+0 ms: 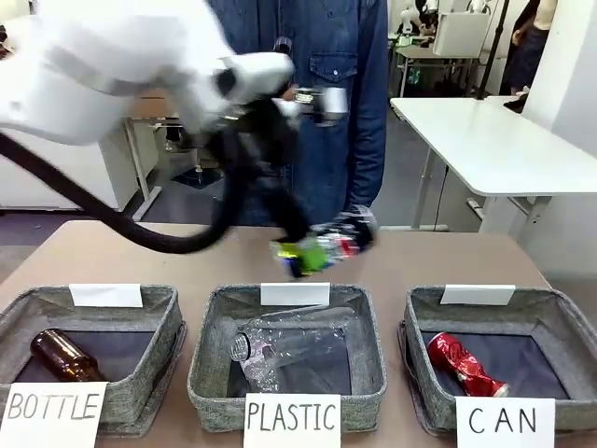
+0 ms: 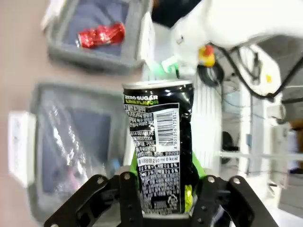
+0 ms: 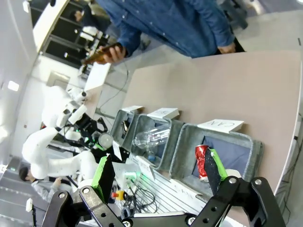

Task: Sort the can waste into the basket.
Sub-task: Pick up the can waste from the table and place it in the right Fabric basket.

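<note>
Black printed can (image 2: 161, 151), shiny red can (image 1: 465, 364), grey basket (image 1: 560, 322).

left fingers (image 2: 163, 189) clamped, right fingers (image 3: 158, 172) apparently spread

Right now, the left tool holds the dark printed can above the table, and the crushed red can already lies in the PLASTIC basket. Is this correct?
One detail is wrong. The crushed red can lies in the basket signed CAN, not PLASTIC; the front view shows it. The rest holds: the left tool is shut on the dark printed can, above the table.
</note>
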Motion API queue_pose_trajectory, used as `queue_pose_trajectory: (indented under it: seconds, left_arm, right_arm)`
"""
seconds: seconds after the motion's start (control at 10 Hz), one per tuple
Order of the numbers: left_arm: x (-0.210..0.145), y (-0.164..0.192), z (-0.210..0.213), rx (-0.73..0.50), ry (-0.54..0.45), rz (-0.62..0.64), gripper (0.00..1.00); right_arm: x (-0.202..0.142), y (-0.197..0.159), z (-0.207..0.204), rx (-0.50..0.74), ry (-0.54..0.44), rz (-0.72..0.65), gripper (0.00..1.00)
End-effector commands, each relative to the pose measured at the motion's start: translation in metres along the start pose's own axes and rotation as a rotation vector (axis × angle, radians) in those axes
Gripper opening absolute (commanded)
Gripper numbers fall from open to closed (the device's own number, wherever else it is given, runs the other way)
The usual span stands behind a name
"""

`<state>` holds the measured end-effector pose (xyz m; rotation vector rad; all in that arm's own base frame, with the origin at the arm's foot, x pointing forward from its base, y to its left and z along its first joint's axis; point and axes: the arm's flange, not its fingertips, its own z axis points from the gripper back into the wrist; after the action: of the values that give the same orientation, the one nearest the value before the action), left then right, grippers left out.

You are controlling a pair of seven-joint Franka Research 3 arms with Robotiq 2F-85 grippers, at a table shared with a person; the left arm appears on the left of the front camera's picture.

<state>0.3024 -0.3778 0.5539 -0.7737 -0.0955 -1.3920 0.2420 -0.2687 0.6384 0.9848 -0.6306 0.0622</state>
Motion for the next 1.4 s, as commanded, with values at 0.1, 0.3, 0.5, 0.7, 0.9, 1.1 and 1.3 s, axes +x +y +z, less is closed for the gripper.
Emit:
queue_pose_trajectory:
  seconds: [0.1, 0.3, 0.5, 0.7, 0.9, 1.1, 1.3]
  left_arm:
    - [0.076, 0.006, -0.099, 0.090, 0.065, -0.126, 0.42]
    - [0.131, 0.004, -0.154, 0.152, 0.094, -0.226, 0.42]
    - [0.160, 0.020, -0.191, 0.159, 0.102, -0.284, 0.42]
    - [0.170, 0.027, -0.215, 0.182, 0.128, -0.261, 0.42]
    - [0.174, 0.026, -0.222, 0.200, 0.145, -0.255, 0.42]
    - [0.175, 0.026, -0.225, 0.212, 0.160, -0.256, 0.42]
    - [0.174, 0.028, -0.225, 0.217, 0.183, -0.258, 1.00]
  right_arm:
    - [-0.001, 0.002, 0.000, 0.004, 0.001, 0.006, 1.00]
    - [-0.001, 0.002, 0.000, 0.004, 0.001, 0.006, 1.00]
    - [-0.001, 0.002, 0.000, 0.004, 0.001, 0.006, 1.00]
    - [-0.001, 0.002, 0.000, 0.004, 0.001, 0.006, 1.00]
    - [-0.001, 0.002, 0.000, 0.004, 0.001, 0.006, 1.00]
    - [-0.001, 0.002, 0.000, 0.004, 0.001, 0.006, 1.00]
    - [-0.001, 0.002, 0.000, 0.004, 0.001, 0.006, 1.00]
